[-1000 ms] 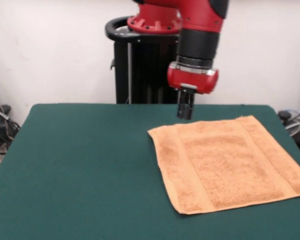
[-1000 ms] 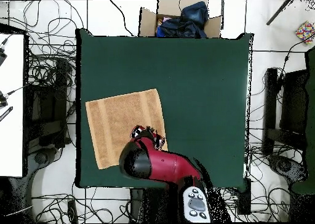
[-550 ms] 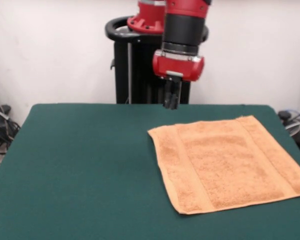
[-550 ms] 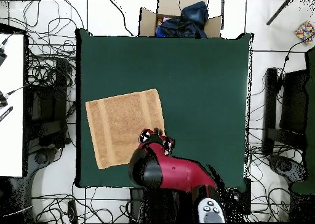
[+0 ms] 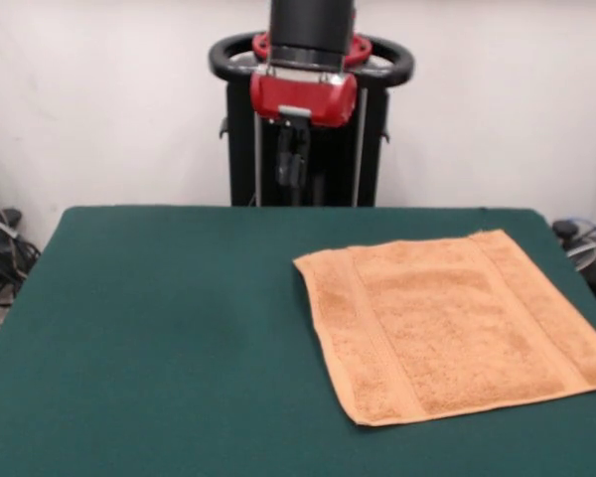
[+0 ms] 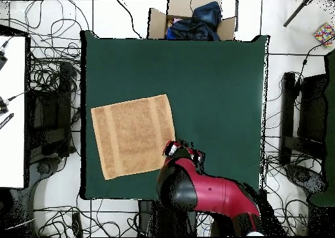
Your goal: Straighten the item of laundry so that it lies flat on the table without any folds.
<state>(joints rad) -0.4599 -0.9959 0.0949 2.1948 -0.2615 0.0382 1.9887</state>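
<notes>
One towel (image 5: 455,329) lies flat on the green table (image 5: 159,338); gripper (image 5: 292,177) aloft, fingers narrow, empty.

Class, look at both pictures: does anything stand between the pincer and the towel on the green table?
Nothing visible does. The pincer hangs raised off the towel's corner, and only bare table lies between them.

Towel (image 5: 455,331) flat on table (image 5: 159,338)
</notes>
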